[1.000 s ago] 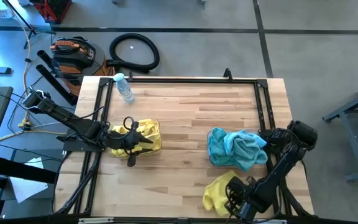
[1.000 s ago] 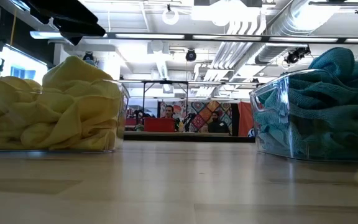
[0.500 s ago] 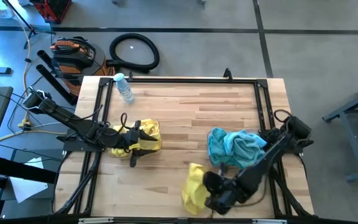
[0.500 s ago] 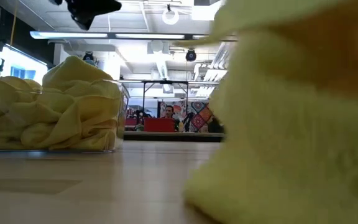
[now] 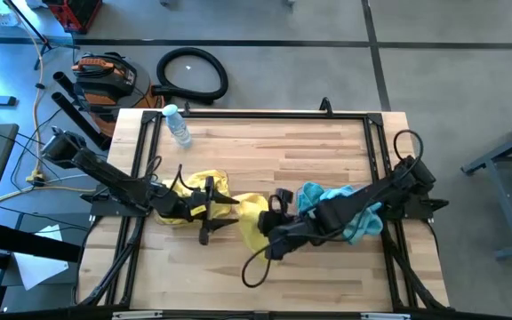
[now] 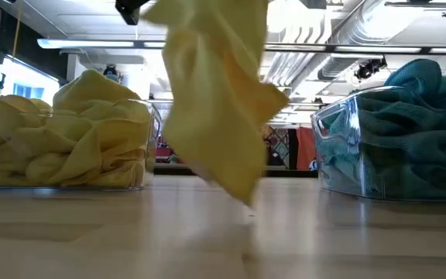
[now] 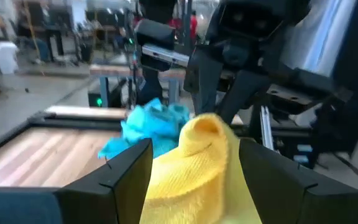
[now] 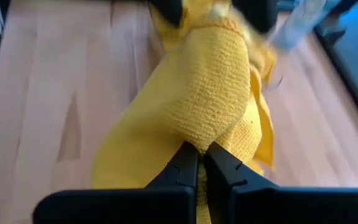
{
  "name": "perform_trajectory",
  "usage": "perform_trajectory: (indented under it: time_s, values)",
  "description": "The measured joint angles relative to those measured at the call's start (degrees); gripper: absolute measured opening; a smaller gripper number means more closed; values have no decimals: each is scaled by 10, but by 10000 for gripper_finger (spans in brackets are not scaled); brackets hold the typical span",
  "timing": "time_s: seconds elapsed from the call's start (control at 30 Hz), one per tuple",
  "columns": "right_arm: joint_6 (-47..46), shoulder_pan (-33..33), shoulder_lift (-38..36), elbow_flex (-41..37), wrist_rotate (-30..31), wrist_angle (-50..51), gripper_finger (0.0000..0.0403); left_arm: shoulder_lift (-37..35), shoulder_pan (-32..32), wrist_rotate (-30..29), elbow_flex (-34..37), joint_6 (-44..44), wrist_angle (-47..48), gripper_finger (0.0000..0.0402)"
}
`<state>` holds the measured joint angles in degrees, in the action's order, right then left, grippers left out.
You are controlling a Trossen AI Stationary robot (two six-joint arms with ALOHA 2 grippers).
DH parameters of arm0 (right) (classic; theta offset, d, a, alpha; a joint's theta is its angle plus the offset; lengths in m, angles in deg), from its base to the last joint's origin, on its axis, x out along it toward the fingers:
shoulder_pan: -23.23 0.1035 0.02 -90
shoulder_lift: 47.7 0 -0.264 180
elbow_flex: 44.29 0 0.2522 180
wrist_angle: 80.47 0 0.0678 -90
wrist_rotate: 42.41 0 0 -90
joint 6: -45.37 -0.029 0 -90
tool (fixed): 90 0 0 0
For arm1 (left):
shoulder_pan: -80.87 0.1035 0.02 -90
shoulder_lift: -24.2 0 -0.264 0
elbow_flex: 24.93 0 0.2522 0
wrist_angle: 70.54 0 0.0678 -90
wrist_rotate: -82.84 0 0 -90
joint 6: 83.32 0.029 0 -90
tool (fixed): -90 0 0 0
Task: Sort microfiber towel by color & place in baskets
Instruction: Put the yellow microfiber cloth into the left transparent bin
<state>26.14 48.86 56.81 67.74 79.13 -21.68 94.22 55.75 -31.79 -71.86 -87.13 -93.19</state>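
high view shows the right gripper [image 5: 272, 233] pinching a yellow microfiber towel [image 5: 252, 220] above the middle of the counter [image 5: 274, 151], just beside the left gripper [image 5: 225, 204], whose fingers are spread. behind the left gripper sits the basket of yellow towels [image 5: 194, 187]; the basket of teal towels [image 5: 336, 209] lies under the right arm. a water bottle [image 5: 178, 124] lies near the counter's far left corner.

table [image 5: 283, 160]: wood | on it: two baskets [image 6: 147, 147]; water bottle [image 5: 178, 125]
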Motion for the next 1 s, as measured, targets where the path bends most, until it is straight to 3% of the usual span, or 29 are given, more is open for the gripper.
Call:
perform_trajectory:
  time_s: [0.1, 0.37, 0.6, 0.73, 0.93, 1.0]
  values:
    - [41, -11, 0, 23, 0, -12, 1, 26, 7, -20, -3, 16, -44, 230]
    - [123, -33, 0, 34, 0, -66, 1, 101, 27, -16, -71, 12, -35, 230]
    - [133, -36, 0, 34, -1, -68, 1, 142, 27, 10, -121, 20, 40, 215]
    - [133, -35, 0, 34, 0, -70, 0, 151, 28, 4, -135, 20, 69, 165]
    - [121, -35, 0, 34, -1, -70, 4, 151, 28, -1, -136, 47, 74, 33]
    - [130, -34, 0, 34, -3, -67, 14, 151, 28, -1, -136, 54, 79, 11]
